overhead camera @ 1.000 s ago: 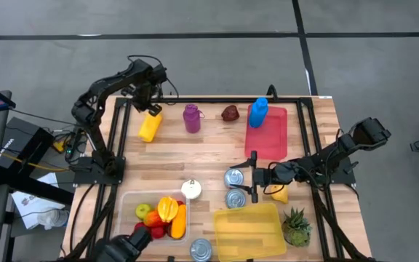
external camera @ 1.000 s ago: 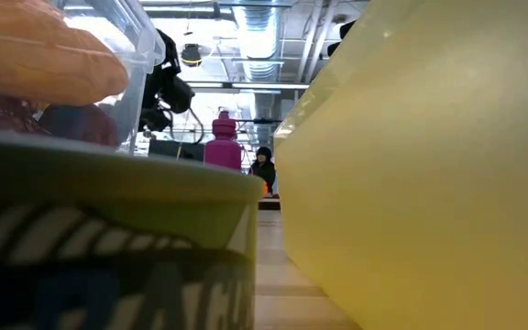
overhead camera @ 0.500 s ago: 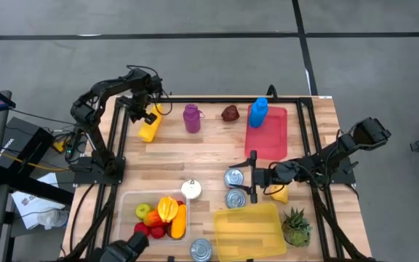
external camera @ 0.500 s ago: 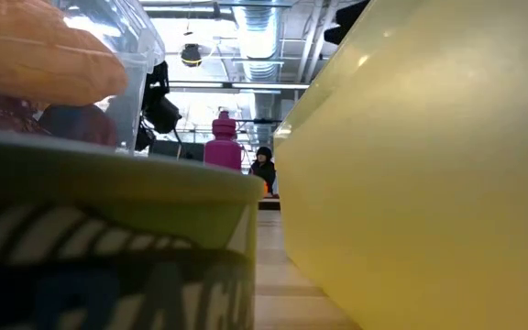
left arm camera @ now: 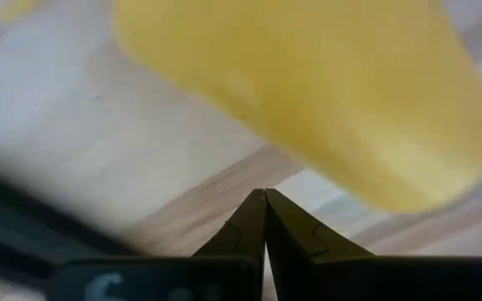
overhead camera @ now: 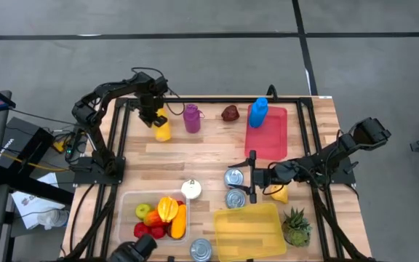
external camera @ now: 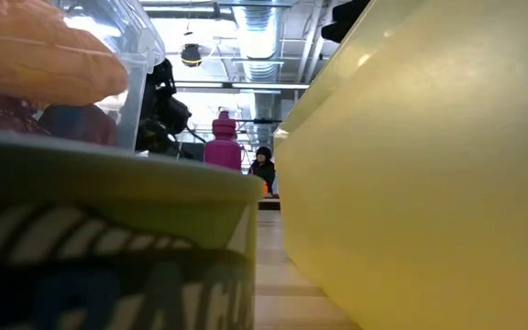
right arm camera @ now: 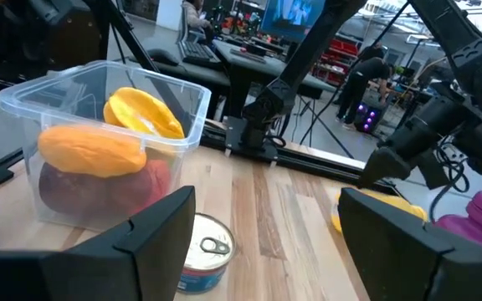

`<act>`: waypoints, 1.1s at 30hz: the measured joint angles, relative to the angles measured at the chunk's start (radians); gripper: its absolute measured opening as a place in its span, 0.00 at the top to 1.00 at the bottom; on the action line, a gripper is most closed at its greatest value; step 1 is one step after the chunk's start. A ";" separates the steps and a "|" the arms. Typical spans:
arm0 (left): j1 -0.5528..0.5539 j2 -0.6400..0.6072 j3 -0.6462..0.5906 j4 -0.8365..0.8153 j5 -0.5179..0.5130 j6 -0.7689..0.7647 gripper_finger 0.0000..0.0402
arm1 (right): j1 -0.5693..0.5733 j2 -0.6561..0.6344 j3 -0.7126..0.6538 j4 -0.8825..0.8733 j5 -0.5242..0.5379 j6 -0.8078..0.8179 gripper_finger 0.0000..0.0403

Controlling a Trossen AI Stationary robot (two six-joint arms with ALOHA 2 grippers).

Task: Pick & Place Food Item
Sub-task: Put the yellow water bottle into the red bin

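Yellow bottle (overhead camera: pixel 162 130) is being touched at the far left of the desk (overhead camera: pixel 195 156), beside the purple bottle (overhead camera: pixel 191 118). Left end effector (overhead camera: pixel 150 114) is being pressed together above it; opening is needed next. Right end effector (overhead camera: pixel 256 186) is being kept spread near the cans (overhead camera: pixel 234 178).
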 joint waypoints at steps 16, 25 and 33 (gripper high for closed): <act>-0.148 -0.120 0.027 0.108 0.147 0.166 1.00 | -0.004 0.000 0.000 -0.009 0.000 0.000 0.30; -0.266 -0.515 0.007 0.332 0.144 0.093 1.00 | -0.069 0.000 0.010 -0.045 0.001 0.063 0.30; -0.557 -0.821 -0.153 0.658 0.147 0.045 0.96 | -0.200 0.019 0.258 -0.585 -0.022 0.189 0.30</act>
